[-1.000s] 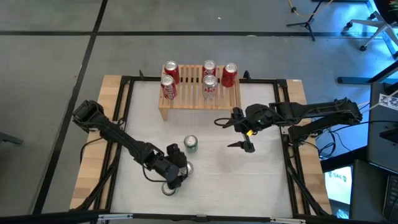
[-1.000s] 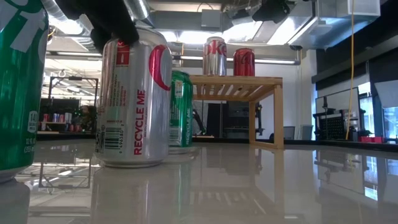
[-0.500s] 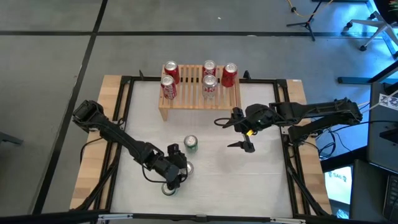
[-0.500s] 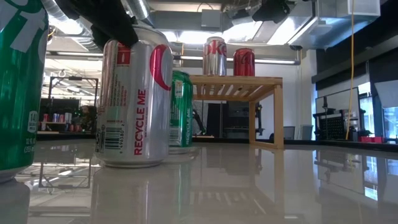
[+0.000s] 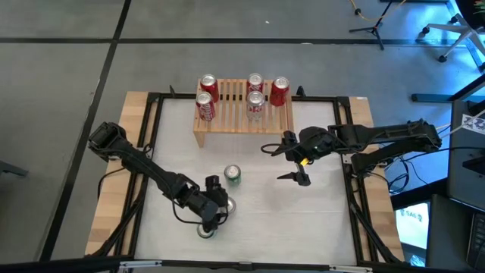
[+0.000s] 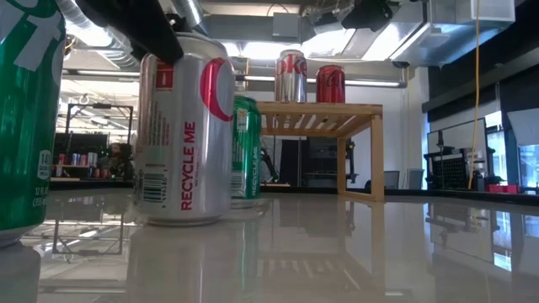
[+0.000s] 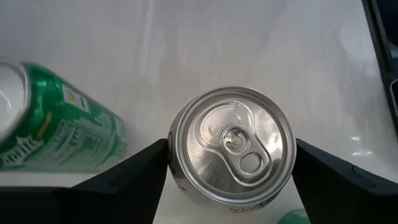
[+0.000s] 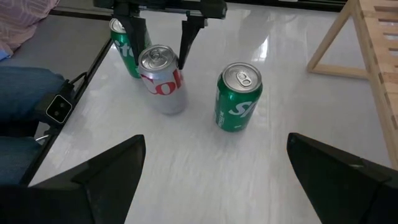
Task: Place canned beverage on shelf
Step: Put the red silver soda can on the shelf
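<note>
Check the left gripper point(image 7: 230, 162) first: its two dark fingers point(image 7: 134, 177) sit against opposite sides of the upright silver aluminium can with red lettering point(image 7: 231, 144), closed on its upper wall. You will find this can near the table's front edge, with a green can point(image 8: 126, 45) just beside it and another green can point(image 8: 237, 96) standing farther in. The left arm reaches low across the white tabletop point(image 5: 318, 220) with its wrist bent downward. The right gripper point(image 5: 289, 162) hovers with jaws spread wide, empty, its arm extended from the right side. The low light-wood slatted shelf point(image 5: 231, 121) stands at the far edge, carrying five cans.
</note>
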Robot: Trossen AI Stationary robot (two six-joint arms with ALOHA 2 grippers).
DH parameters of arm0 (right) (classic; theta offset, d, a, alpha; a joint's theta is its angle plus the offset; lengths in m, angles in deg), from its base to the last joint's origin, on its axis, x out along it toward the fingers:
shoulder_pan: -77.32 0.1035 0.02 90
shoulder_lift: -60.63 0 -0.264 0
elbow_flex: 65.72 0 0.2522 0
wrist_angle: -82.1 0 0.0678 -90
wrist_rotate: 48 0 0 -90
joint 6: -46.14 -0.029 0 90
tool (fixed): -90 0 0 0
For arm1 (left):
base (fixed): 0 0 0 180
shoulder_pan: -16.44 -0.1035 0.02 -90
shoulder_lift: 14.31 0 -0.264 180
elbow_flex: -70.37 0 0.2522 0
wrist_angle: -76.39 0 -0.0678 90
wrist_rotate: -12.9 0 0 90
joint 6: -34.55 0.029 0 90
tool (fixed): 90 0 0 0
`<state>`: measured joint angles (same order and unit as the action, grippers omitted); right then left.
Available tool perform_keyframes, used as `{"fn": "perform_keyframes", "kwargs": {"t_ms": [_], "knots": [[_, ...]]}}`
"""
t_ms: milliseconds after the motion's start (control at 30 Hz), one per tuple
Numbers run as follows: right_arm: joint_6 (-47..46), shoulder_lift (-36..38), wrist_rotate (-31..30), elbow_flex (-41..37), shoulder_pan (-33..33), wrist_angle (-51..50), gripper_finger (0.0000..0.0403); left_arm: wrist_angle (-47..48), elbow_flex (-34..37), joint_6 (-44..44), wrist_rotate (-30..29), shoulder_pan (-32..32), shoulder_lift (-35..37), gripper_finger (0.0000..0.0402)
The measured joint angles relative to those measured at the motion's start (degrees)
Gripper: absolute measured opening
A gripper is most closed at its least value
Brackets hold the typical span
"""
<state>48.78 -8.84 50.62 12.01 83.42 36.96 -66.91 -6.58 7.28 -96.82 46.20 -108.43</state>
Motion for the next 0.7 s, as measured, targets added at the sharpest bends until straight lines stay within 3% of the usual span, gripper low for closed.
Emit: {"fn": "perform_keyframes", "kwargs": {"t_ms": [333,600,700], "knots": [[-0.67,-1.89,0.28,0.07,0.00,2.62,0.0386,-1.27,-0.01,9.15,0.29,-2.45,0.00,0.0290],[2.28,-3.09,9.35,0.09,0.00,7.52,0.0386,-3.66,0.01,11.05,4.55,-6.54,-0.08,0.0289],[3.56,-3.23,10.12,0.09,0.02,6.67,0.0386,-4.44,0.01,11.57,4.73,-7.69,-0.11,0.0289]]}}
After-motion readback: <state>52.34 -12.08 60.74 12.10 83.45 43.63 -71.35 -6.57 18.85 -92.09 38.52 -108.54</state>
